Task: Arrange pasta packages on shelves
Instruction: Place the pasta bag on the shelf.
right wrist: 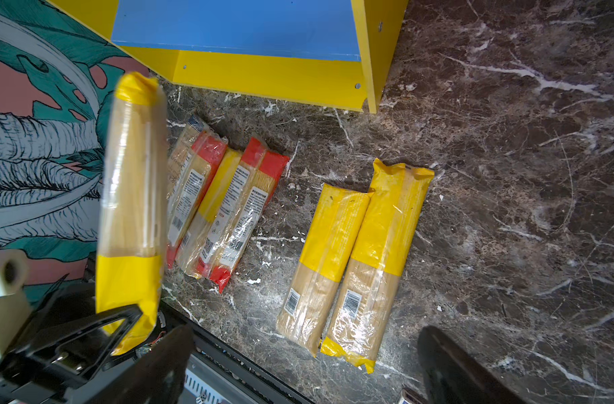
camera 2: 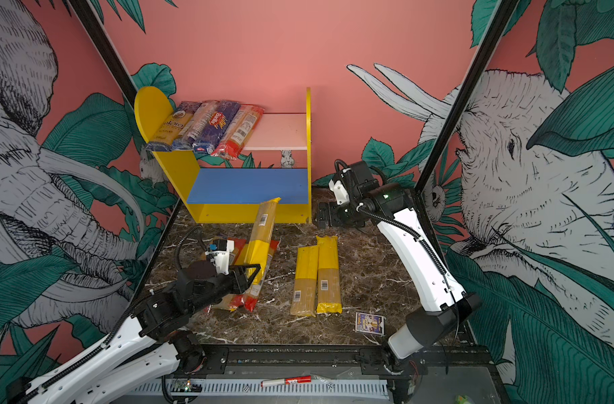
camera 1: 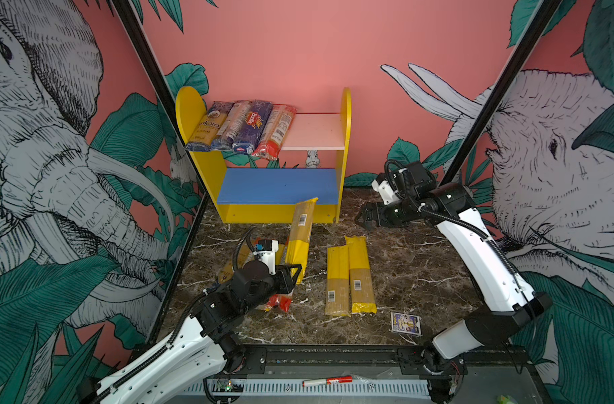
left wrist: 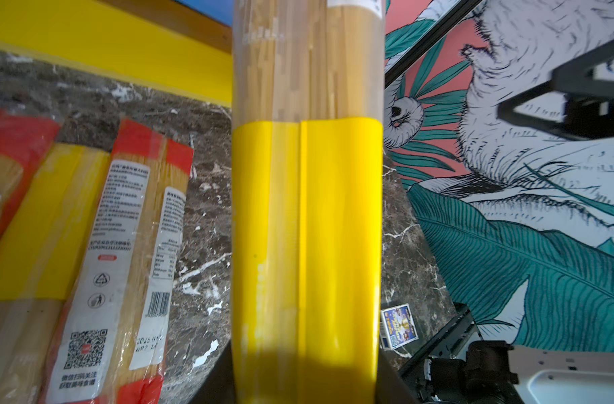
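Left wrist view: my left jaws are clamped on the yellow end of a yellow packet (left wrist: 307, 227). It rises up and away from them, clear of the surface (left wrist: 207, 210), with its far end in front of the blue lower board (camera 1: 277, 185) of the shelves (camera 1: 256, 213). Just beside and below these jaws lie red-ended packets (left wrist: 123, 245). My right jaws stand wide apart and empty, near the side of the shelves and well apart from the left jaws. Between the two, a pair of yellow packets (camera 1: 349, 280) lies side by side, touching. Farthest from both, four packets (camera 1: 242, 127) rest on the pink upper board (camera 1: 316, 131).
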